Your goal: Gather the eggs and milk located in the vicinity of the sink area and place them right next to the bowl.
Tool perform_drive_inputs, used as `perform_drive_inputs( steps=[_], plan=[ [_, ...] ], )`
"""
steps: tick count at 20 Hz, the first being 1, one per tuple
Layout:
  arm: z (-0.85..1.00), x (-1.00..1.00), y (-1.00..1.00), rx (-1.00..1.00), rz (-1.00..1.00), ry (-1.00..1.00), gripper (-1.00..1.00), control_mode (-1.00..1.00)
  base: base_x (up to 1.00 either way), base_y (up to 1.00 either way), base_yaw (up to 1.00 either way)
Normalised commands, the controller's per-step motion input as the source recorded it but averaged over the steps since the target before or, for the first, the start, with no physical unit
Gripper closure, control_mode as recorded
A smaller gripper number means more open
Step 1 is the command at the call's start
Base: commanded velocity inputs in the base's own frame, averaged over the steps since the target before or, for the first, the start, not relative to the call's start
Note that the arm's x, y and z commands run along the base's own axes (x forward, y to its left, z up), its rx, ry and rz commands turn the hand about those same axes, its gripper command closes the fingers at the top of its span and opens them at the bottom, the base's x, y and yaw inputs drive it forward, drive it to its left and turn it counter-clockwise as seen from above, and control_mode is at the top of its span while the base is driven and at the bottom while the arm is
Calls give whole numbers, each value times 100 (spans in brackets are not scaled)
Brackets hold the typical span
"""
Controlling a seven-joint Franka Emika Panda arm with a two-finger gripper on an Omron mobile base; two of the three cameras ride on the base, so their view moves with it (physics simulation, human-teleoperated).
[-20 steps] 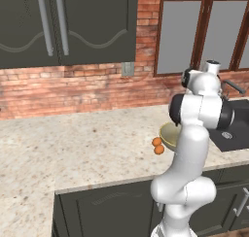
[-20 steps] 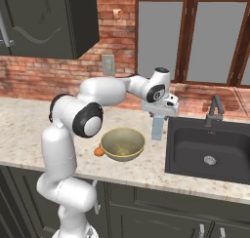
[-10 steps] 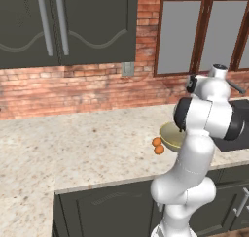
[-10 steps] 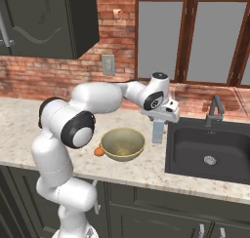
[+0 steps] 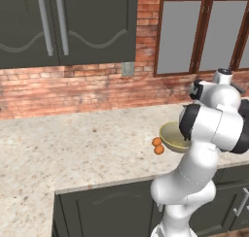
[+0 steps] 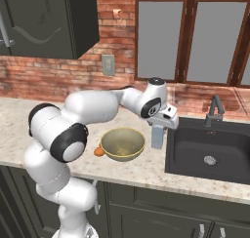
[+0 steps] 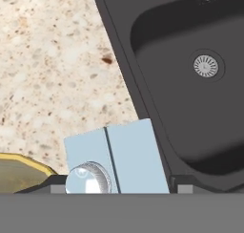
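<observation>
Lying side by side near the bench's front edge: eggs [image 5: 157, 145], touching the bowl's left side. Sitting just right of them: bowl [image 6: 122, 143], close to the front edge. Standing upright between bowl and sink [image 6: 210, 149], at the basin's left rim: milk [image 6: 157, 135]. Hanging directly over it, fingers flanking the carton at the hand view's bottom: gripper [image 6: 159, 126]; squeezing or merely straddling, impossible to tell.

speckled stone counter [image 7: 57, 74], matt black sink [image 7: 190, 84]
</observation>
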Motion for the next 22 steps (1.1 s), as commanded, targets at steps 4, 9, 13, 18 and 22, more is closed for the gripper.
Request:
perform_drive_inputs(
  steps=[4, 9, 13, 18, 22],
  plan=[
    [33, -35, 0, 0, -4, 0, 100, -100, 0, 0, 0],
    [41, -7, 0, 0, -1, 2, 100, -100, 0, 0, 0],
    [7, -1, 0, 0, 0, 6, 100, -100, 0, 0, 0],
    [-12, 0, 0, 0, 0, 0, 100, -100, 0, 0, 0],
    [-30, -27, 0, 0, 0, 0, 100, -100, 0, 0, 0]
  ],
)
